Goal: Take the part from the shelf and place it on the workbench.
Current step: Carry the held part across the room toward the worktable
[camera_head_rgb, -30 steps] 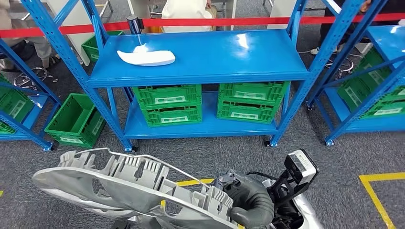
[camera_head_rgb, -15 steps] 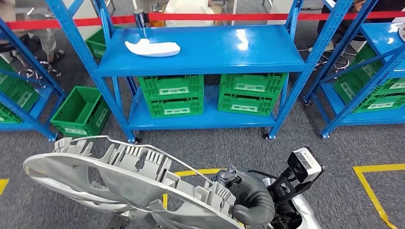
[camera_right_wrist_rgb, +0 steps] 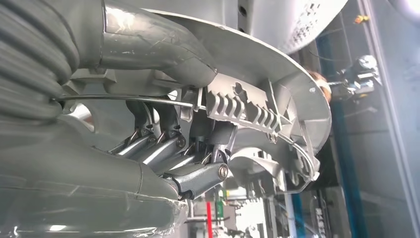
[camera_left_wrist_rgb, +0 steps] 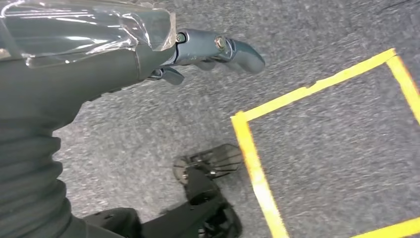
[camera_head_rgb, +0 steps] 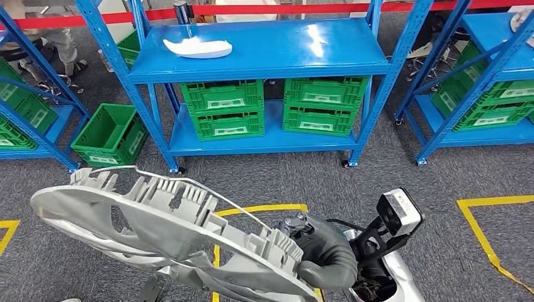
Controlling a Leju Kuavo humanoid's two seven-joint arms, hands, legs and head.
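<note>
A large grey ribbed plastic part (camera_head_rgb: 157, 233) spans the lower left of the head view, held low in front of me. My right hand (camera_head_rgb: 322, 255) grips its right end. In the right wrist view the part (camera_right_wrist_rgb: 277, 89) curves over that hand, whose fingers (camera_right_wrist_rgb: 198, 176) are hooked through its ribbing. My left hand (camera_left_wrist_rgb: 208, 47) hangs over grey carpet with fingers stretched out and nothing in it. A smaller white part (camera_head_rgb: 197, 47) lies on the top deck of the blue shelf (camera_head_rgb: 283, 56) ahead.
Green crates (camera_head_rgb: 223, 113) (camera_head_rgb: 324, 107) fill the shelf's lower deck; another green crate (camera_head_rgb: 107, 135) stands on the floor at its left. More blue racks flank it. Yellow tape (camera_head_rgb: 485, 233) marks the carpet. A red barrier tape (camera_head_rgb: 283, 8) runs behind the shelf.
The whole picture has shifted: the shelf now sits higher and farther off and more carpet shows, so the camera moved back. The grey part stays in my right hand.
</note>
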